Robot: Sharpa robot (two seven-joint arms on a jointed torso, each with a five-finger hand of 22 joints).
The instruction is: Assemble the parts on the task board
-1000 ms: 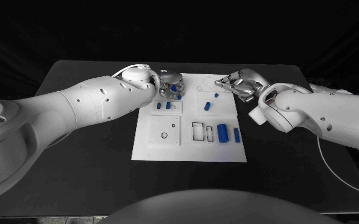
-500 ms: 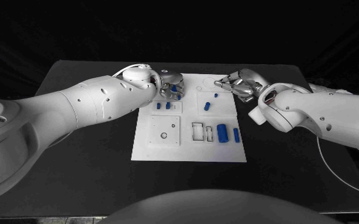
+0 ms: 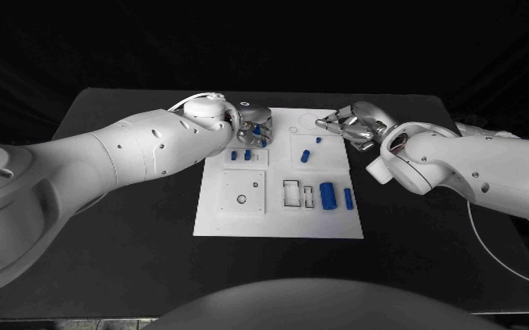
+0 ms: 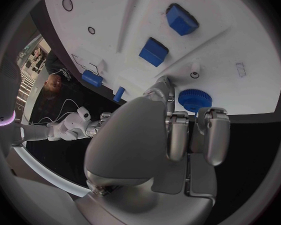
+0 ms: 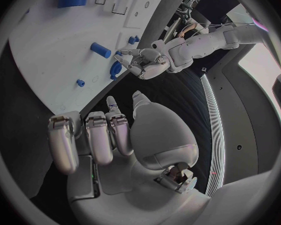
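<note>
The left silver hand (image 4: pixel 172 135) sits at the far left corner of the flat white task board (image 3: pixel 276 219). Its fingers curl down right by the round blue toothed gear (image 4: pixel 195 100) there; whether they grip it, I cannot tell.

The right silver hand (image 3: pixel 351 126) is farther off, fingers curled, holding nothing.

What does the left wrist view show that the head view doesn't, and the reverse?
Left wrist view: the toothed rim of the blue round part at the left hand's fingertips; whether they grip it I cannot tell. Head view: the task board's full outline on the black table, with the left hand at its far left corner. Both: the right hand, two blue blocks and the blue cylinder.
</note>
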